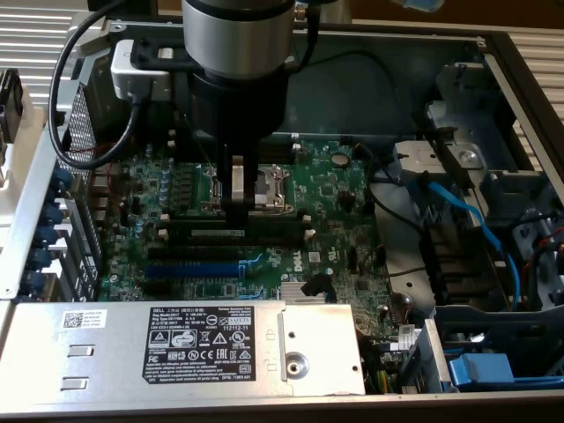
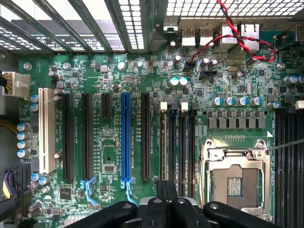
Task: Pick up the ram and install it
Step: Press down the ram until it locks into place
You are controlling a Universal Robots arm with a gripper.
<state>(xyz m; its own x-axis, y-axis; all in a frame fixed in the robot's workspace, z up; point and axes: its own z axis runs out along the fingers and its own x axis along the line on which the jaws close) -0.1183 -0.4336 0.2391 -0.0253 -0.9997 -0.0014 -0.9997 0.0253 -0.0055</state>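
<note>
The ram [image 1: 203, 232] stands on edge along one of the long black slots on the green motherboard [image 1: 335, 203], its white label facing the exterior view. My gripper [image 1: 236, 211] comes straight down over the middle of the stick, with the fingertips at its top edge. In the wrist view the two black fingers [image 2: 160, 199] sit close together, in line with the row of black slots with white end clips [image 2: 183, 142]. The fingers look shut with nothing between them. How deep the ram sits in the slot is hidden.
The blue slot [image 1: 189, 269] [image 2: 125, 137] lies next to the black ones. The metal CPU socket [image 1: 264, 185] [image 2: 235, 175] is just beyond the gripper. A silver power supply [image 1: 176, 344] fills the near side, and blue cables [image 1: 467, 220] run at the exterior view's right.
</note>
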